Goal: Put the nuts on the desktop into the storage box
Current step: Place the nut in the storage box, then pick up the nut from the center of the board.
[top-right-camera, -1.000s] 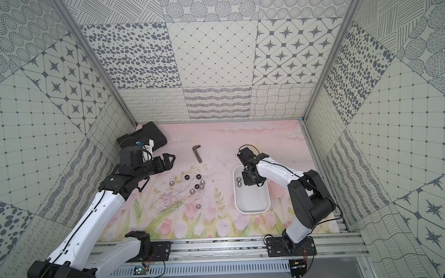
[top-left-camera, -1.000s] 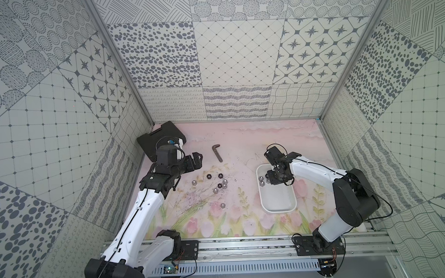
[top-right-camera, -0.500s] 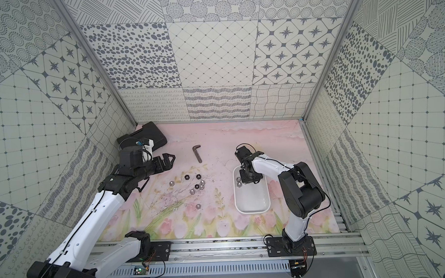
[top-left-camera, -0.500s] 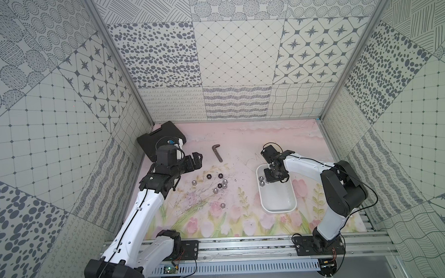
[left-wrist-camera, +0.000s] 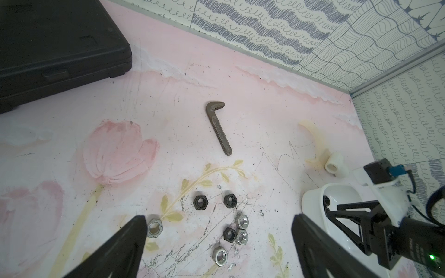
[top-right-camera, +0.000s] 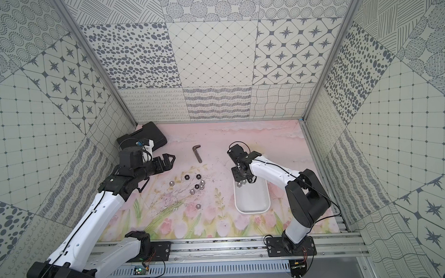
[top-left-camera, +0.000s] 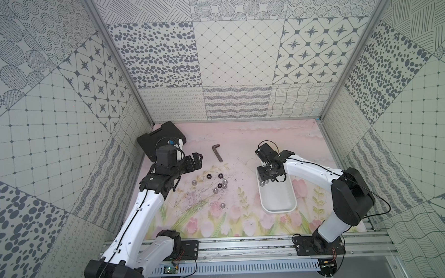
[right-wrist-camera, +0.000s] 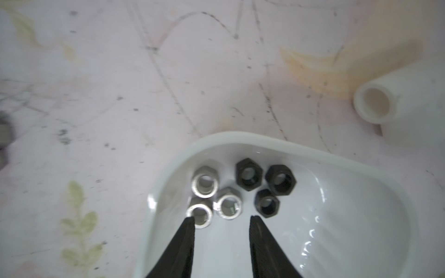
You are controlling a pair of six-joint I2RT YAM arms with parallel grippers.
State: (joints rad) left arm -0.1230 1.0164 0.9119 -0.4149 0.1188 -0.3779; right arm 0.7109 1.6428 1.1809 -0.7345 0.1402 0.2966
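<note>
Several nuts lie loose on the desktop, black ones and silver ones, clustered left of the middle. The white storage box sits to their right and holds three silver nuts and three black nuts at its far end. My right gripper hangs over that end, open, its narrow gap empty, one fingertip just in front of a silver nut. My left gripper hovers wide open and empty left of and above the loose cluster.
A black tool case lies at the far left corner behind my left arm. A dark L-shaped pipe wrench jaw rests beyond the nuts. A white pipe elbow stands just past the box's far end. Patterned walls close in on three sides.
My right gripper has shifted a little to the left over the box's far end and its jaws have parted. The left arm and the loose nuts have not moved.
</note>
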